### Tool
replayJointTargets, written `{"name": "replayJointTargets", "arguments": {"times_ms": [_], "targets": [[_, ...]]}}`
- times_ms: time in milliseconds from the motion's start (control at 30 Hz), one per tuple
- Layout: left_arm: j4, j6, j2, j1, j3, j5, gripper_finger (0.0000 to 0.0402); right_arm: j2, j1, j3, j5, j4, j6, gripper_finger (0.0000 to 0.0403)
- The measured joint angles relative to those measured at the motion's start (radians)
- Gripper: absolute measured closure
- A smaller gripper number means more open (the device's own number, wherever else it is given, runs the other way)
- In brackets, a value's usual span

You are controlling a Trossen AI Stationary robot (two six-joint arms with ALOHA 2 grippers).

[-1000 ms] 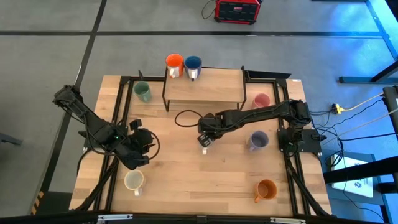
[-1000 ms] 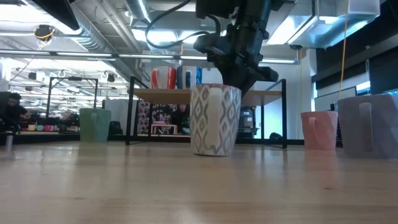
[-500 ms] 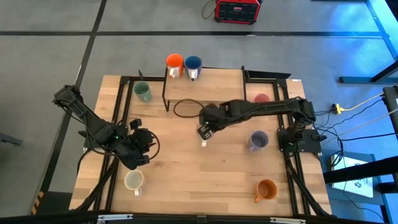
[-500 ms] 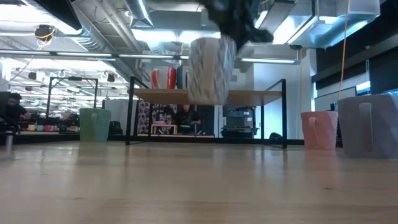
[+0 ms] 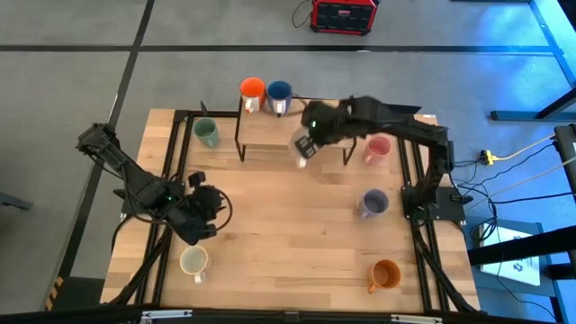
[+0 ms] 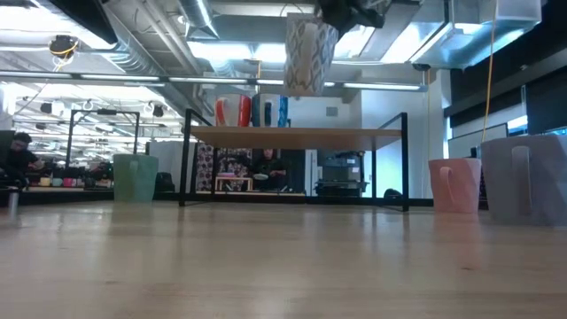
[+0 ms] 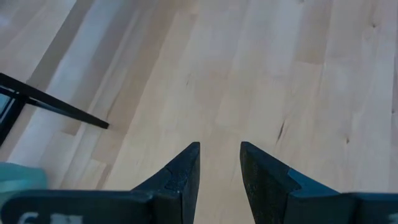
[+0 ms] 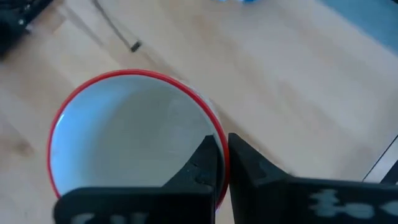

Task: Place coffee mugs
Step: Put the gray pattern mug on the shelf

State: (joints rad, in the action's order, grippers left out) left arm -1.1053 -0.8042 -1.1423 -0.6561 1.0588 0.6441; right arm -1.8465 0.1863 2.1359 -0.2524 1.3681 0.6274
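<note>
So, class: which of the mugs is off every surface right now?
The white patterned mug with the red rim: the right gripper's jaws pinch its rim, holding it above the shelf. The other visible mugs stand on surfaces.

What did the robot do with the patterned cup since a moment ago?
The right end effector, shut on the rim of the patterned mug, lifted it off the table and carried it back, up over the small shelf. The left end effector stayed put, and so did the other mugs.
</note>
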Motion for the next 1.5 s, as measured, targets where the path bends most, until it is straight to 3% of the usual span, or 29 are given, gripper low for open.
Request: {"name": "replayJointTargets", "arguments": {"times_ms": [300, 700, 1067, 1500], "targets": [[0.000, -0.002, 0.000, 0.077, 0.000, -0.078, 0.0292, -0.039, 0.237, 0.044, 0.093, -0.004, -0.191, 0.0401], [-0.009, 0.029, 0.000, 0.161, 0.000, -0.082, 0.0292, -0.097, 0.463, 0.045, 0.223, -0.132, -0.327, 0.0401], [-0.009, 0.056, 0.000, 0.191, 0.000, -0.086, 0.0292, -0.170, 0.495, 0.044, 0.305, -0.186, -0.379, 0.0401], [-0.008, 0.056, 0.000, 0.191, 0.000, -0.086, 0.0292, -0.186, 0.495, 0.045, 0.301, -0.216, -0.386, 0.0394]]}}
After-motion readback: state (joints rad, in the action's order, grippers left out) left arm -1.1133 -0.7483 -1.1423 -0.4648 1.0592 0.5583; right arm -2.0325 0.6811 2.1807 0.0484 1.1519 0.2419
